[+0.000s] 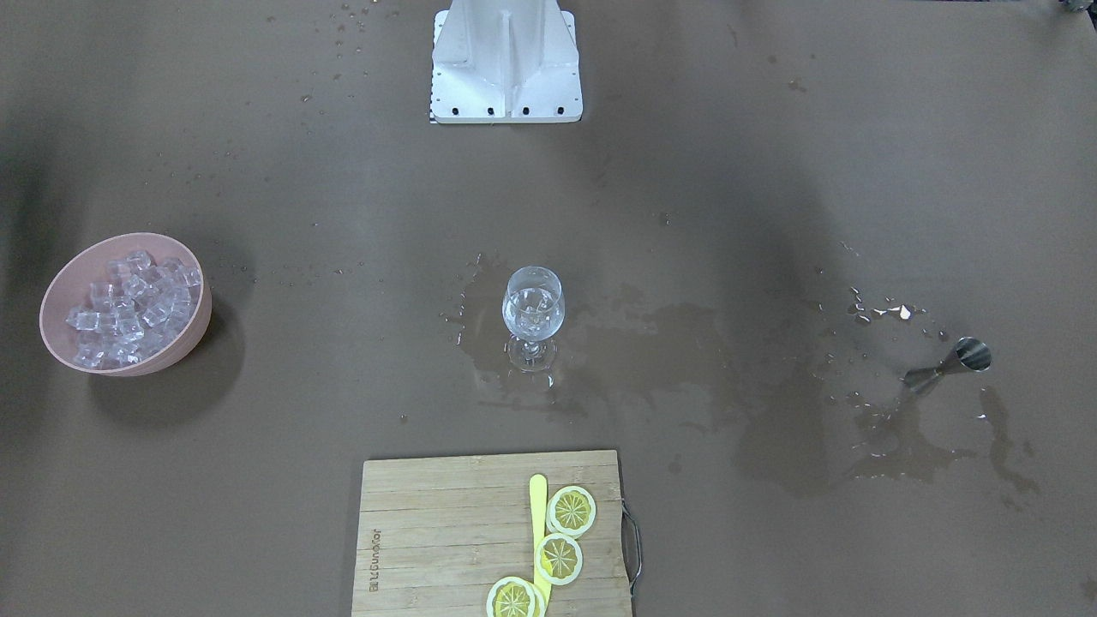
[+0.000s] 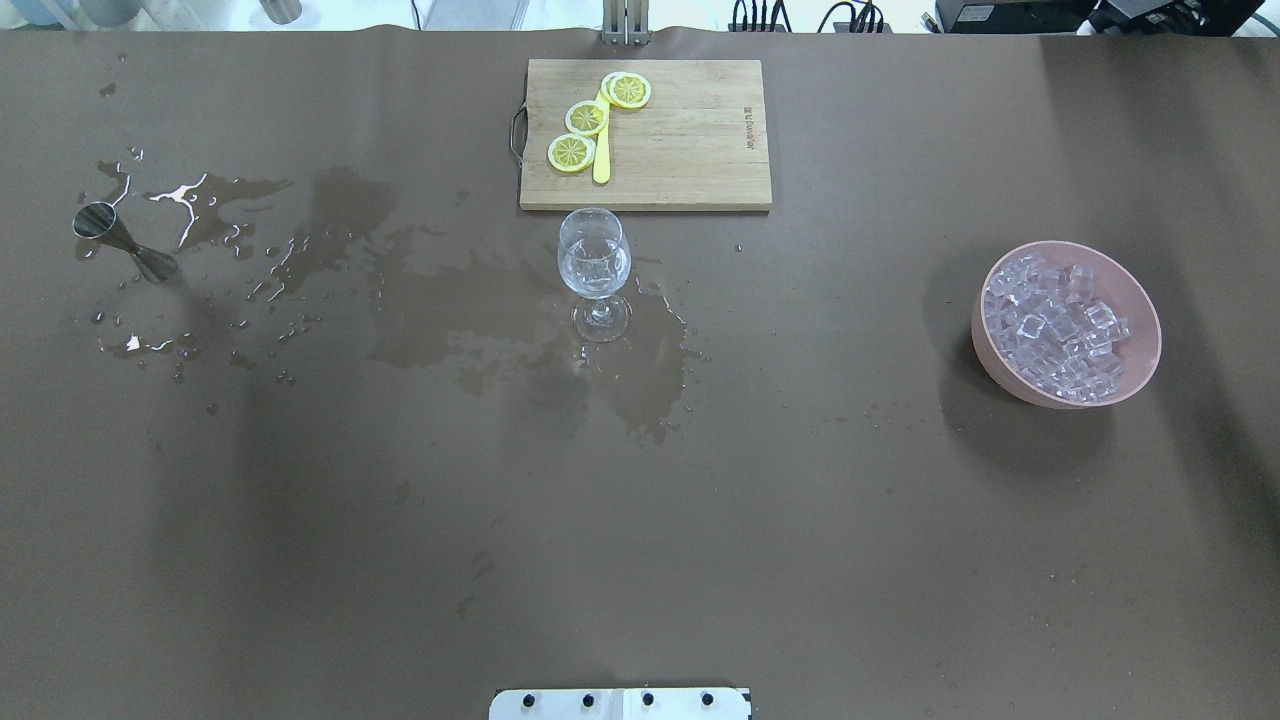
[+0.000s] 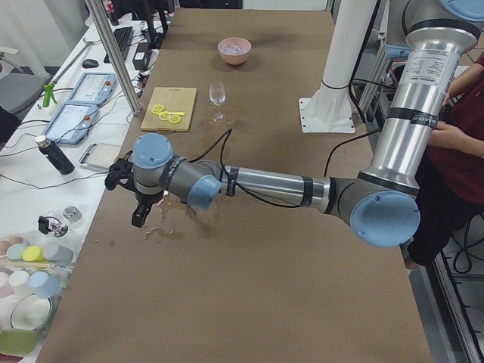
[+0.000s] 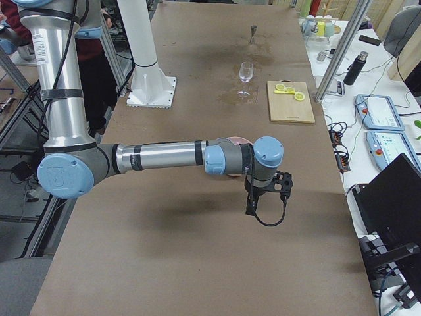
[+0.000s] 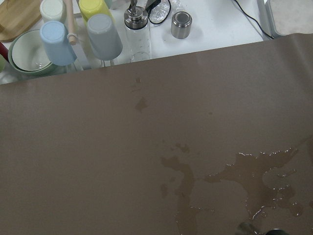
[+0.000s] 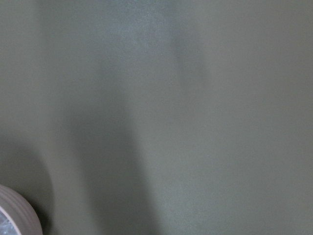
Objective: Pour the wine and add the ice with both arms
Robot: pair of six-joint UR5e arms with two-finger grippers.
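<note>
Overhead, at far left: steel jigger [image 2: 125, 243] amid spilled puddles on the worktop [image 2: 800, 500]. Left claw [image 3: 141, 219] poised above that end; finger spacing impossible to tell. Centre: wine glass [image 2: 595, 265] upright, holding a few cubes of ice [image 1: 533, 310], wine [image 1: 531, 330] barely discernible. Right: pink bowl [image 2: 1000, 370] heaped with more ice. Right claw [image 4: 251, 205] above worktop near the bowl; spacing likewise impossible to tell.
</note>
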